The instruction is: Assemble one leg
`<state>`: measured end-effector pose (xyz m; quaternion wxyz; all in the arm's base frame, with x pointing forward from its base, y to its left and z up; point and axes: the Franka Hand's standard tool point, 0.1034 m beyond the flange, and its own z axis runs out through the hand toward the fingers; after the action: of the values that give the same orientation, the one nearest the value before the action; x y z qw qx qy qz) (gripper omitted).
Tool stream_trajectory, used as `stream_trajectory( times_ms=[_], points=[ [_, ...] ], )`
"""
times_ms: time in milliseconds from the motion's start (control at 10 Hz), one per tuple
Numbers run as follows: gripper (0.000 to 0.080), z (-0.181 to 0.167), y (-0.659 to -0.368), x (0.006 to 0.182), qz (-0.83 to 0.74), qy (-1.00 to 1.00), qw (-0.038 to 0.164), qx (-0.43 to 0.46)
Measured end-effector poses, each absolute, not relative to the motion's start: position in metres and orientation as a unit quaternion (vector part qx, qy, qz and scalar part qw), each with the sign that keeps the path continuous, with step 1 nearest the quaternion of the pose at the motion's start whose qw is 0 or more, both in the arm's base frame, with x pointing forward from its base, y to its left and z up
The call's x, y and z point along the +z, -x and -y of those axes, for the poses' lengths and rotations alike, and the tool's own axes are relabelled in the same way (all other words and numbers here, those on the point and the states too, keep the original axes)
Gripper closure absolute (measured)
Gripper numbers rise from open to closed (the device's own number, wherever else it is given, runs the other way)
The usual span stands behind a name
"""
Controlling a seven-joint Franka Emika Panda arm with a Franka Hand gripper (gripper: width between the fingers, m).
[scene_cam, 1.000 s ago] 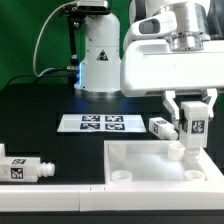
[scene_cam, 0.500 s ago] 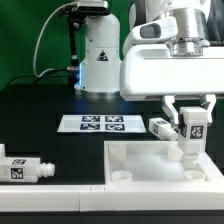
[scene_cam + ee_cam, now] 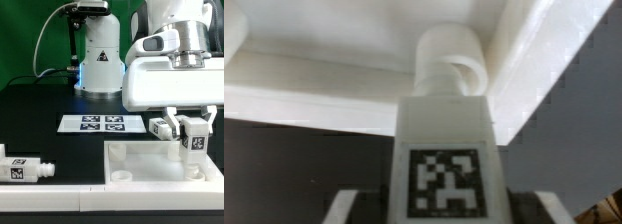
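Note:
My gripper [image 3: 192, 140] is shut on a white leg [image 3: 194, 141] with a tag sticker and holds it upright over the near right corner of the white square panel [image 3: 150, 165]. In the wrist view the leg [image 3: 446, 150] runs from between the fingers to its round tip, which sits at the panel's corner socket [image 3: 452, 70]. Another leg [image 3: 161, 127] lies just behind the panel, to the exterior view's left of my gripper. One more leg [image 3: 24, 169] lies on its side at the front, at the exterior view's left.
The marker board [image 3: 101, 123] lies flat behind the panel. A white robot base [image 3: 100, 55] with a cable stands at the back. A white ledge [image 3: 50, 189] runs along the table's front edge.
My gripper has come down with the leg, bringing its tip lower onto the panel's near right corner. The other legs have not moved.

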<state>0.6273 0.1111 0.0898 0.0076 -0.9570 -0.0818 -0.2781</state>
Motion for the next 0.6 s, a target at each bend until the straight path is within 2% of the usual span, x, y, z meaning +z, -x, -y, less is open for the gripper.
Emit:
stream_trajectory(
  times_ms=[600],
  points=[
    [0.0512, -0.1116, -0.6238, 0.0825, 0.083, 0.959, 0.007, -0.273]
  ],
)
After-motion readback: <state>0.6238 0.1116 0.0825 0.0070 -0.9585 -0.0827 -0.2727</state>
